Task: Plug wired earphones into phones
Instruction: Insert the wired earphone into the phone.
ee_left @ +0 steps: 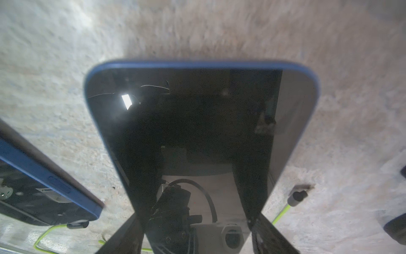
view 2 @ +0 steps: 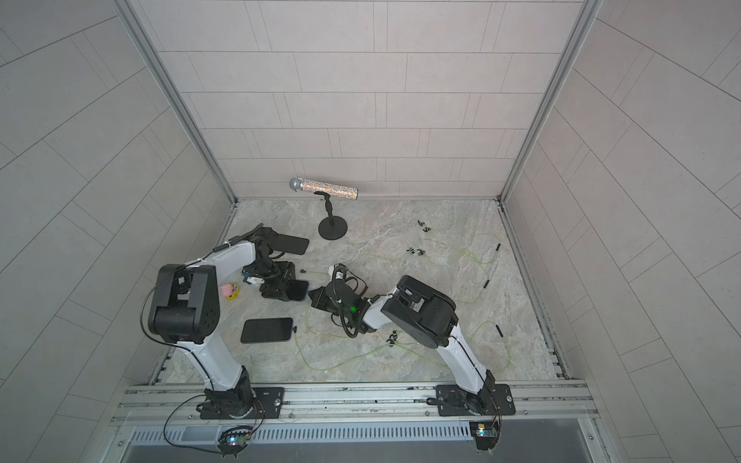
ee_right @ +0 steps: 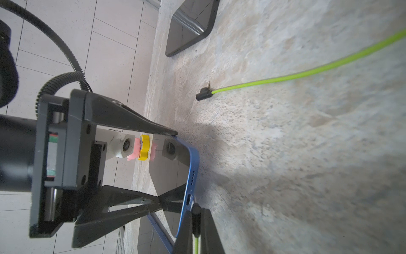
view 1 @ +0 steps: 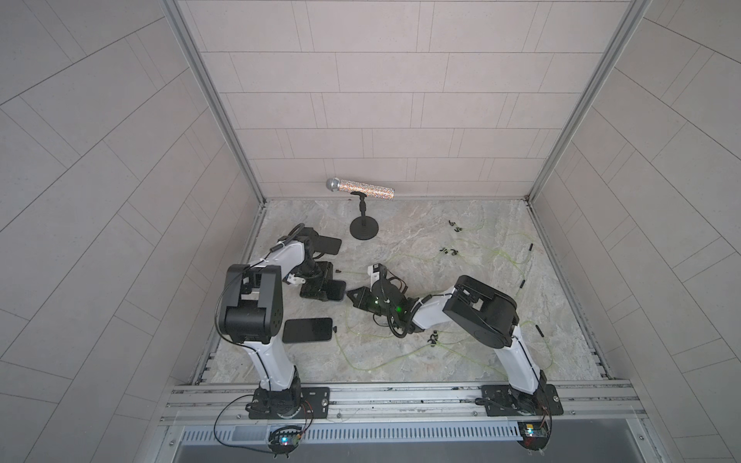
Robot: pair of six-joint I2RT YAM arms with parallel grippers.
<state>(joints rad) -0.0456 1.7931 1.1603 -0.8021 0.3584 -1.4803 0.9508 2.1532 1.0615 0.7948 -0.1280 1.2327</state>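
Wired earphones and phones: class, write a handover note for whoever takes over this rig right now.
Left gripper: clamps the middle phone by its sides.
Right gripper: shut on a plug at that phone's port, not visibly seated.
Done: the near phone is plugged in.
To do: seat this plug; then the far phone, using a loose plug from the table.

Glossy black flat smartphone [ee_left: 197,132], rimmed in blue; thin yellow-green earphone cable [ee_right: 307,74] ending in a small black plug [ee_right: 203,94]; stone tabletop [view 1: 421,360] veined grey and beige; glittering multicoloured microphone [view 1: 367,189], silver-headed; small pink-and-yellow toy [view 2: 229,290]; pale grey tiled walls [view 1: 401,100].
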